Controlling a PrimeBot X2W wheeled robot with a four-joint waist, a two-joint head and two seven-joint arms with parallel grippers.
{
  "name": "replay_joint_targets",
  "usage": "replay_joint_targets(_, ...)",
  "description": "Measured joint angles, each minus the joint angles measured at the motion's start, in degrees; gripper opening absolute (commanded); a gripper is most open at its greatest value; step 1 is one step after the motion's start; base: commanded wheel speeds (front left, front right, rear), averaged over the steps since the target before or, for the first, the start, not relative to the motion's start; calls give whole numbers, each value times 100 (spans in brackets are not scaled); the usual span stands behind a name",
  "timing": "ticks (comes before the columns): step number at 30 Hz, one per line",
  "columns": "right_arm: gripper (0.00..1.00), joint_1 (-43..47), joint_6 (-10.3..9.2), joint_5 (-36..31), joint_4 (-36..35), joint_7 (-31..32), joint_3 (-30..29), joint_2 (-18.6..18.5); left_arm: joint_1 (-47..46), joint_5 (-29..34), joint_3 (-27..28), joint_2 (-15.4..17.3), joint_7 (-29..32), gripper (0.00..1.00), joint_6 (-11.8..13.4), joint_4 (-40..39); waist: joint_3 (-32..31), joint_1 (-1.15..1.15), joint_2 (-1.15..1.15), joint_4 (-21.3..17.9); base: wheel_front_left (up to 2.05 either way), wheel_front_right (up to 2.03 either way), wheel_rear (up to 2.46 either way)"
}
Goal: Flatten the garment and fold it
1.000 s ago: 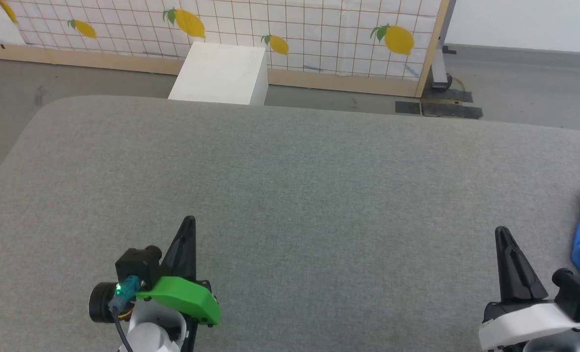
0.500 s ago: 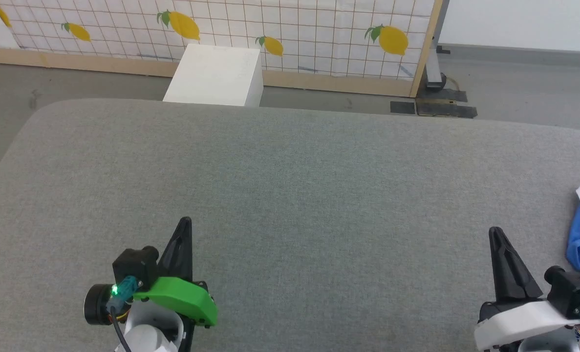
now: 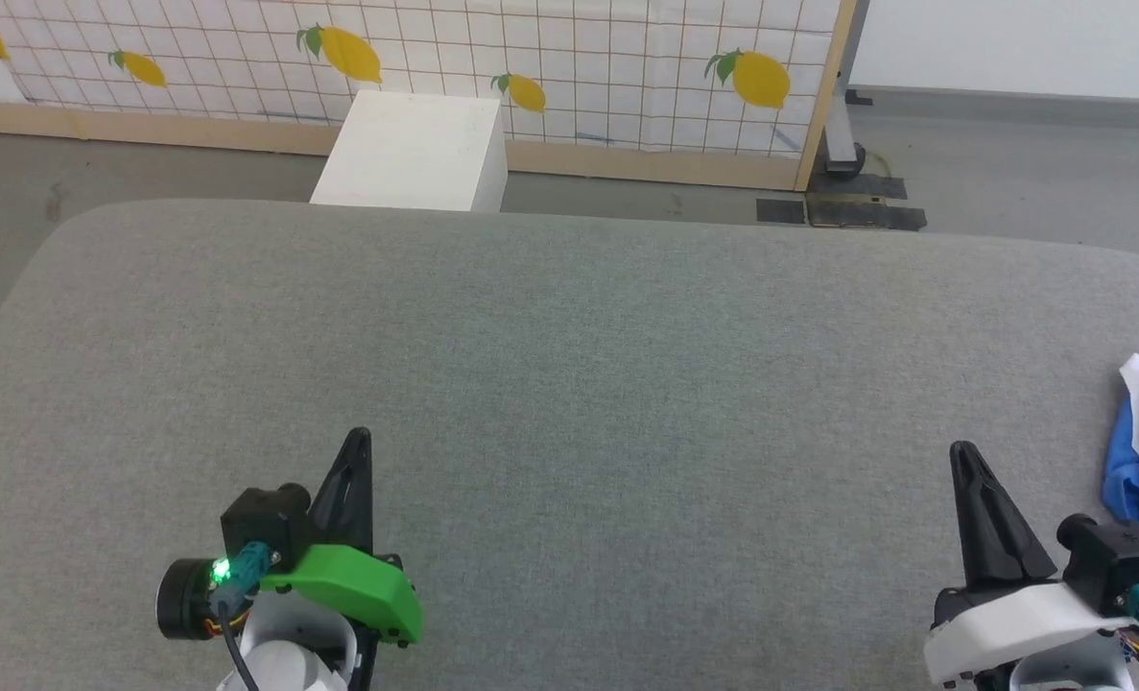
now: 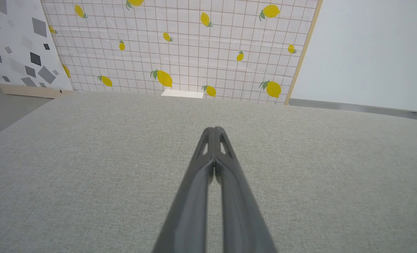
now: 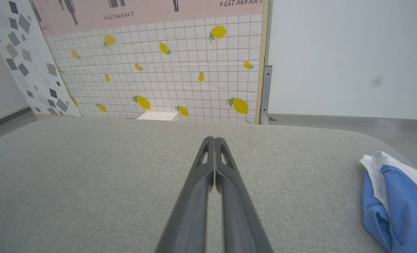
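Lying crumpled at three o'clock on the grey surface (image 3: pixel 569 336), the garment (image 3: pixel 1130 475) was untouched; left gripper (image 3: pixel 359 437) and right gripper (image 3: pixel 959 449) were pinched shut, empty. It could be dragged over the edge by a clumsy reach.

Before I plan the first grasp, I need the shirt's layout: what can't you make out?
- garment, head view: mostly cut off by the right edge.
- garment, right wrist view: cut by right and bottom edges; bunched folds hide its collar.
- white box, head view: base hidden behind the table.
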Motion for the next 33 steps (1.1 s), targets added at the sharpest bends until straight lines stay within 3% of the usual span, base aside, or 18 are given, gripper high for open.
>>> replay_joint_targets(33,0,-158,0,-302,41,258,158,1,154,370,172,-8,390,0,119,-465,-27,0,0,-183,0,0,0)
